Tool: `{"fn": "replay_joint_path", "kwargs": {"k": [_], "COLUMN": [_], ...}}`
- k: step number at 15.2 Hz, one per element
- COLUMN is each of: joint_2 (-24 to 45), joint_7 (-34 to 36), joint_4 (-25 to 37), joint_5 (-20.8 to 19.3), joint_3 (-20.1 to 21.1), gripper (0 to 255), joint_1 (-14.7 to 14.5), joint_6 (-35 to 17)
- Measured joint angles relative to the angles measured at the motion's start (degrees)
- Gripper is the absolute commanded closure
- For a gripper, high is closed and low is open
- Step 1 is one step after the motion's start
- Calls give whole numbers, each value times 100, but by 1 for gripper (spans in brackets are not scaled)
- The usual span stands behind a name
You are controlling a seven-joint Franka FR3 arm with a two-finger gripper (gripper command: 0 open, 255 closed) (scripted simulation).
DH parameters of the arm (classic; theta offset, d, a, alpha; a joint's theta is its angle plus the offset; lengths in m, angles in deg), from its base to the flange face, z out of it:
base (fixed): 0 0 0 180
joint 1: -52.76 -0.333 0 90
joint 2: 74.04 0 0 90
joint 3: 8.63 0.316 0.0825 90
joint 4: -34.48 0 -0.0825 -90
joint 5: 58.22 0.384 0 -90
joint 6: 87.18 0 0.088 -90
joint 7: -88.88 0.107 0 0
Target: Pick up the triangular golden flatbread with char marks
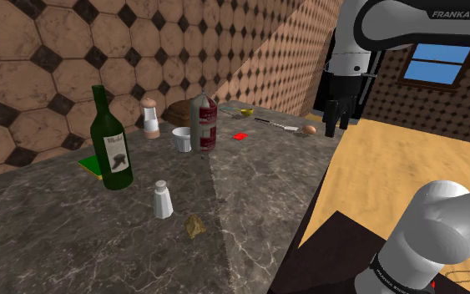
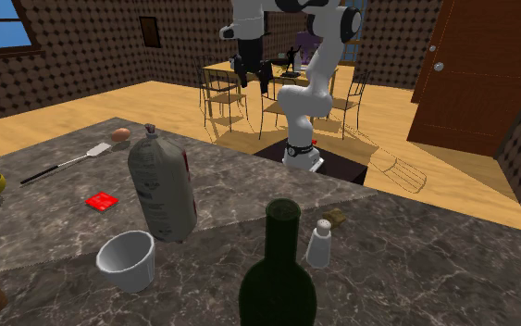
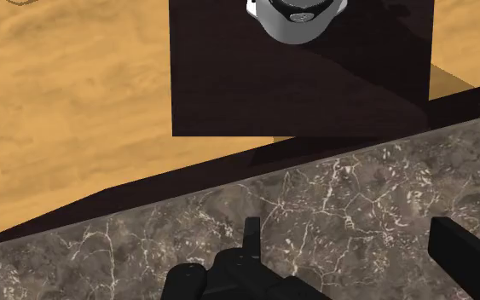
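The flatbread point(image 1: 194, 225) is a small golden-brown wedge lying flat on the dark marble counter point(image 1: 258, 200), close to its near edge and just beside a white shaker point(image 1: 164, 200). In the second exterior view the flatbread point(image 2: 338, 217) sits right of that shaker point(image 2: 319, 243). My black gripper point(image 1: 338, 118) hangs open and empty, high above the counter's far edge, well away from the flatbread. It also appears up near the arm point(image 2: 252, 74). In the wrist view the gripper point(image 3: 357, 256) has its fingers wide apart over bare marble point(image 3: 332, 204) beside the dark stand point(image 3: 229, 77).
A green wine bottle point(image 1: 112, 150), a white cup point(image 1: 182, 139) and a tall grey bottle with a red label point(image 1: 204, 123) stand mid-counter. Further back lie a red square point(image 1: 240, 136), a spatula point(image 1: 276, 124), an egg point(image 1: 310, 129) and a yellow bowl point(image 1: 247, 112).
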Motion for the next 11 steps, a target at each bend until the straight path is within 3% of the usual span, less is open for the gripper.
{"fn": "replay_joint_path", "kwargs": {"k": [11], "joint_2": [1124], "joint_7": [859], "joint_4": [222], "joint_5": [620], "joint_3": [895], "gripper": [0], "joint_1": [-391], "joint_6": [-636]}}
